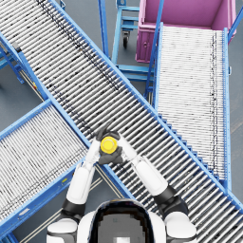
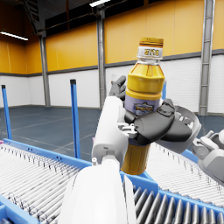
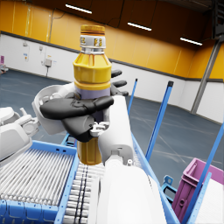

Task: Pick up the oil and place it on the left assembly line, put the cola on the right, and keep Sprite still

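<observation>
Left hand and right hand both grasp the oil bottle, fingers wrapped around its body from opposite sides. The bottle stands upright between them, yellow cap up, just below the middle of the head view, over the lower-left edge of the diagonal roller conveyor.

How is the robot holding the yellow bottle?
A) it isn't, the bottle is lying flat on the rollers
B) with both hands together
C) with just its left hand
B: the left hand and the right hand both wrap around the upright oil bottle.
</observation>
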{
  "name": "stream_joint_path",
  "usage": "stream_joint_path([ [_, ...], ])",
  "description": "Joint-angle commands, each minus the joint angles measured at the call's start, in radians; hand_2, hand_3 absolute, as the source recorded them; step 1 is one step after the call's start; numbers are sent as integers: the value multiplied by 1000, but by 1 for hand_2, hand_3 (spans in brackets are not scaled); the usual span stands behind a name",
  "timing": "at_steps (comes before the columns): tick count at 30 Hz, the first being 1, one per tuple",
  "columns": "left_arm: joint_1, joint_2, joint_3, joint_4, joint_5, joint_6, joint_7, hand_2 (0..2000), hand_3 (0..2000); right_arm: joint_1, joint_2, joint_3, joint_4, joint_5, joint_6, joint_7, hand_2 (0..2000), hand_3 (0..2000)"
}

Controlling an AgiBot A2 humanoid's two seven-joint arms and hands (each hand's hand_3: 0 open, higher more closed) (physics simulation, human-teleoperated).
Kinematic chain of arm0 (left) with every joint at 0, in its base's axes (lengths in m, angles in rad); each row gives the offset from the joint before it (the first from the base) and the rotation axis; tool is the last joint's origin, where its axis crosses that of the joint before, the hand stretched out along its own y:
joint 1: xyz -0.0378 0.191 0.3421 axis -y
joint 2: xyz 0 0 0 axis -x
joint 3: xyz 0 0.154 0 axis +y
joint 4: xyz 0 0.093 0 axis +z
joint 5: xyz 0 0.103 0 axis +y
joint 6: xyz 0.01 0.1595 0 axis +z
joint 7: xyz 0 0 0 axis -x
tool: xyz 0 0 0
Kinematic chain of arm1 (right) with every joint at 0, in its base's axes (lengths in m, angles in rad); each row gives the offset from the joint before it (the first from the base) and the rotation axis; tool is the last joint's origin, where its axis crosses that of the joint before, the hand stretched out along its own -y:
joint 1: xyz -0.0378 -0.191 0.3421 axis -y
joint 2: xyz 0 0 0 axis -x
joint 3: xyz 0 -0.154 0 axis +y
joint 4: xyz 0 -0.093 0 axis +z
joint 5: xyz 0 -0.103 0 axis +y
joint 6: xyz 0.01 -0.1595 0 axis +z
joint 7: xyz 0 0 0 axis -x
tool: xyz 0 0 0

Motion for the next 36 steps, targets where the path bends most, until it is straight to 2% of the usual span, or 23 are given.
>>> stream_joint_path([
  [1, 31, 19, -15, -23, 0, -12, -1, 2000, 1307, 12, -8, 48, -19, 0, 4, 2, 2000, 2000],
  [3, 23, 14, -24, -4, -1, -23, -1, 2000, 1960, 10, 0, 51, 38, -1, -4, 2, 2000, 2000],
  [4, 23, 15, -25, -4, -2, -22, -3, 2000, 2000, 11, 0, 41, 52, 0, -21, -5, 2000, 2000],
  [5, 22, 17, -26, -4, -3, -21, -6, 2000, 2000, 15, -5, 46, 54, 0, -37, -12, 639, 1673],
  [6, 21, 18, -35, 0, -4, -16, -8, 2000, 2000, 7, 4, 21, 79, 1, -62, -16, 0, 1347],
  [8, 10, 15, -71, -19, -5, -13, -11, 2000, 2000, 1, 5, -15, 135, 0, -56, -21, 0, 693],
  [10, -12, 9, -158, -60, -4, -3, -6, 2000, 2000, -29, 33, -97, 162, -1, -38, -22, 0, 40],
  [13, -60, 15, -349, -86, -4, 1, 3, 2000, 2000, -82, 80, -172, 199, -2, -26, -23, 0, 0],
  [15, -74, 24, -453, -105, -4, 3, 4, 2000, 2000, -91, 75, -190, 192, -2, -23, -23, 0, 0],
  [19, -111, 51, -620, -88, -4, 6, 5, 2000, 2000, -85, 57, -177, 173, -2, -20, -23, 0, 0],
  [21, -141, 81, -714, -84, -4, 7, 7, 2000, 2000, -77, 43, -153, 160, -2, -20, -23, 0, 0],
  [22, -122, 55, -597, -83, -4, 8, 5, 2000, 2000, -77, 39, -147, 156, -2, -20, -23, 0, 0],
  [24, -138, 69, -655, -80, -5, 10, 3, 2000, 2000, -65, 21, -131, 147, -2, -20, -23, 0, 0],
  [25, -415, -427, -532, 12, -5, 10, 3, 2000, 2000, -63, 16, -127, 144, -2, -20, -23, 0, 0],
  [26, -240, 16, -847, 34, -6, 13, 1, 2000, 2000, -60, 9, -119, 139, -2, -20, -23, 0, 0],
  [27, -258, -9, -867, 58, -4, 8, 4, 2000, 2000, -57, 2, -111, 140, -2, -20, -23, 0, 0],
  [29, -269, 2, -925, 72, -4, 17, 4, 2000, 2000, -52, -10, -94, 133, -2, -20, -23, 0, 0],
  [30, -271, 3, -947, 83, -4, 25, 2, 639, 1673, -53, -12, -92, 131, -2, -20, -23, 0, 0],
  [31, -271, 2, -977, 80, -4, 58, 2, 0, 1347, -54, -14, -98, 133, -2, -20, -23, 0, 0],
  [35, -247, -43, -1076, 77, -5, 116, 1, 0, 40, -64, -17, -110, 130, -2, -20, -23, 0, 0],
  [36, -239, -61, -1110, 67, -5, 123, 1, 0, 0, -66, -18, -120, 135, -2, -20, -23, 0, 0],
])
